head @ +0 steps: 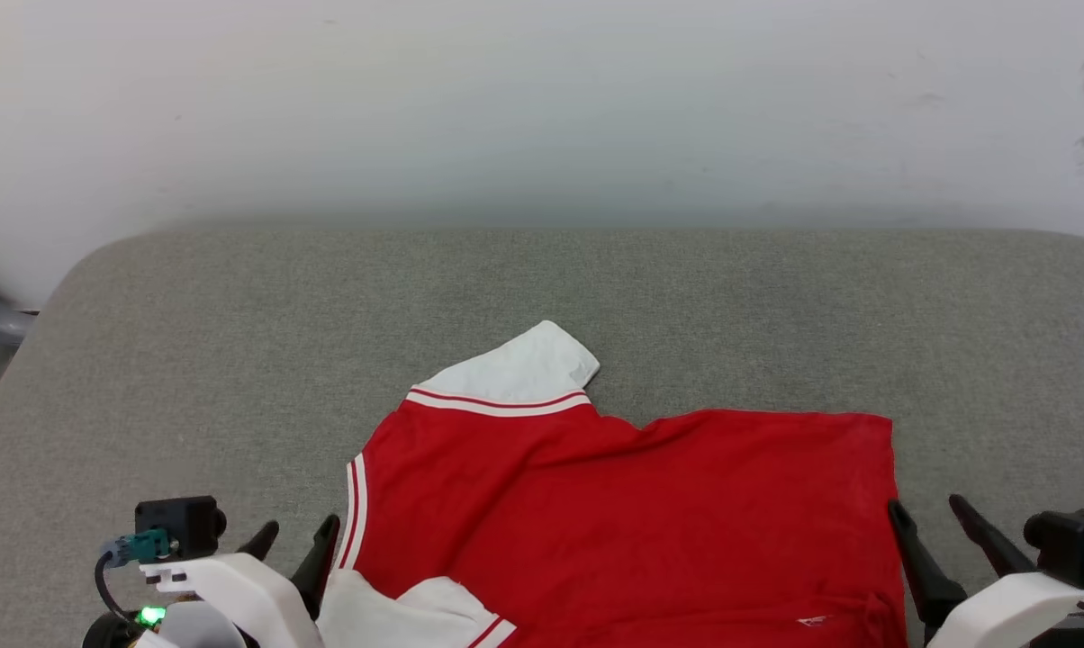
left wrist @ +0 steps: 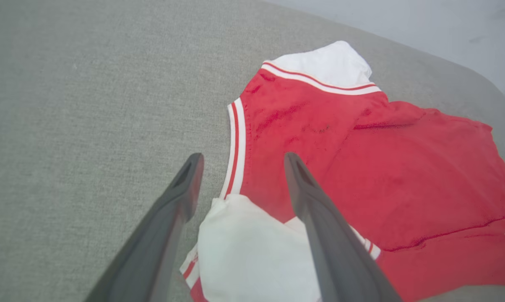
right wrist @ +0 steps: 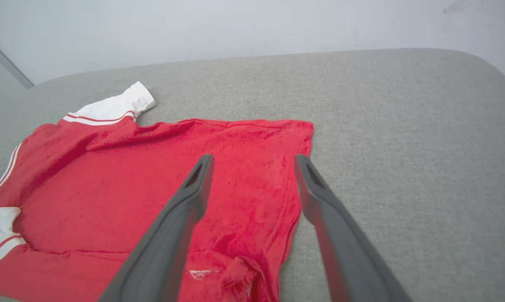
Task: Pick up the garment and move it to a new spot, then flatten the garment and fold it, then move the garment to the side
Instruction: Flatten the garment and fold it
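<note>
Item: red jersey tee, lower centre of head view, lying on grey padded surface; sleeves frame-left, hem frame-right. L gripper & R gripper: jaws spread wide, nothing held, at shirt's lower-left and lower-right edges. Step, prob.: flatten. Rec.: pinch folded-over near sleeve & crumpled hem corner, pull apart low, evenly.

The table has a grey woven fabric covering and rounded far corners; its surface is flat; 1 item lies directly on it, the garment; it is red, spread near the front edge, mostly flat with a few creases; 1 white sleeve points toward the far side; the second sleeve lies crumpled at the near left.
</note>
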Robot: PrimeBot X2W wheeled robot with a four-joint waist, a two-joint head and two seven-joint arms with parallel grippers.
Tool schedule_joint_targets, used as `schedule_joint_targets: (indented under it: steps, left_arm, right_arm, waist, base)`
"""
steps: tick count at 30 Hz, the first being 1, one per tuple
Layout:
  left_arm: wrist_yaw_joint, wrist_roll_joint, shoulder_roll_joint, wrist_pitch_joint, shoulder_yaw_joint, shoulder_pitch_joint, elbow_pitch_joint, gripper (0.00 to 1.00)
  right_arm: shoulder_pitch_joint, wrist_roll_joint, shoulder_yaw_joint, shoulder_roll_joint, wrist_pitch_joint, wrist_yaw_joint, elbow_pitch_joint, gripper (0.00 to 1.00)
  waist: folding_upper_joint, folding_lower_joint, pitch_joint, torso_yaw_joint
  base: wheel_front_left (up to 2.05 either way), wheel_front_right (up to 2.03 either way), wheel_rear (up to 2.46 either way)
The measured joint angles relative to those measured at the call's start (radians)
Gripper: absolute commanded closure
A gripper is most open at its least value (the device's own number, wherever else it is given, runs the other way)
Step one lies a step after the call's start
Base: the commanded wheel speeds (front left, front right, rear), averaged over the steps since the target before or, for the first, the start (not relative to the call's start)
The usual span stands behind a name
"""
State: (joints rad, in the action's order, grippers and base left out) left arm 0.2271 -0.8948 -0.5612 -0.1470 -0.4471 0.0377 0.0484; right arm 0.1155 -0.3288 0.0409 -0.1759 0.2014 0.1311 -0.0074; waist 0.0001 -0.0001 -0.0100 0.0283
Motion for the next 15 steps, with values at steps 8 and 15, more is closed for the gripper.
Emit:
schedule_joint_targets:
  steps: [8,15]
  left_arm:
    - [-0.015,0.127,0.036,0.222,0.006,0.066,-0.003,0.0]
    - [-0.011,0.197,0.062,0.339,0.016,0.144,-0.007,0.0]
  right_arm:
    - [-0.04,0.076,0.028,0.041,-0.141,0.0,-0.06,0.0]
    - [-0.073,0.102,0.048,0.07,-0.138,0.0,-0.154,0.0]
  waist:
    - [0.0,0.0001,0.002,-0.017]
    - [0.0,0.0,0.063,-0.033]
  base:
    - [0.0,0.0,0.0]
    - [0.0,0.0,0.0]
